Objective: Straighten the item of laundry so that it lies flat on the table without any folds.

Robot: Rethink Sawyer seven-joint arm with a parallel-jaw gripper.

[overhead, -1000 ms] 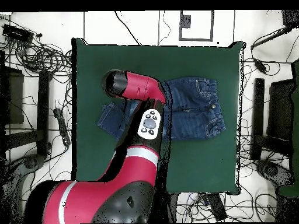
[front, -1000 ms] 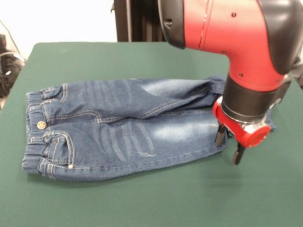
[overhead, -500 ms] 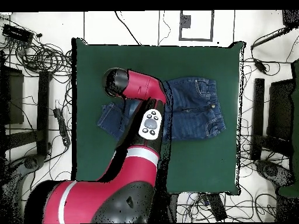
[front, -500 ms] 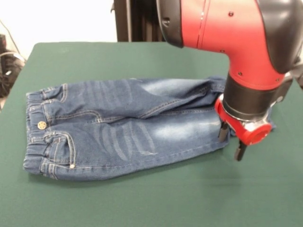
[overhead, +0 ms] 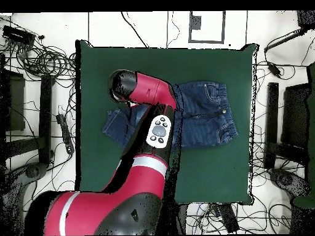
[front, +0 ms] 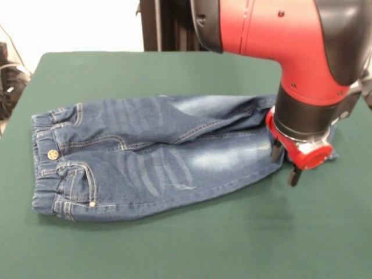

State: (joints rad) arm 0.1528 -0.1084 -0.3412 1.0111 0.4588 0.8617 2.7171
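The item of laundry, a small pair of blue jeans (front: 145, 157), lies across the green table (front: 174, 244), waistband at the left and legs pointing right. The two legs lie side by side with a crease between them. My gripper (front: 286, 165) is at the right end of the legs, low over the cloth. It is open: one fingertip (front: 278, 154) rests against the near leg's end, the other hangs just past it above the table. In the overhead view the jeans (overhead: 206, 114) show on both sides of my arm, which hides the gripper.
A strip of denim (front: 333, 152) pokes out to the right behind the gripper. My red arm (front: 279, 35) fills the upper right and hides the legs' far ends. Cables and stands (overhead: 37, 67) lie on the floor round the table (overhead: 209, 67).
The gripper has drifted a little to the right and risen slightly. The jeans have slid a short way to the right along with it.
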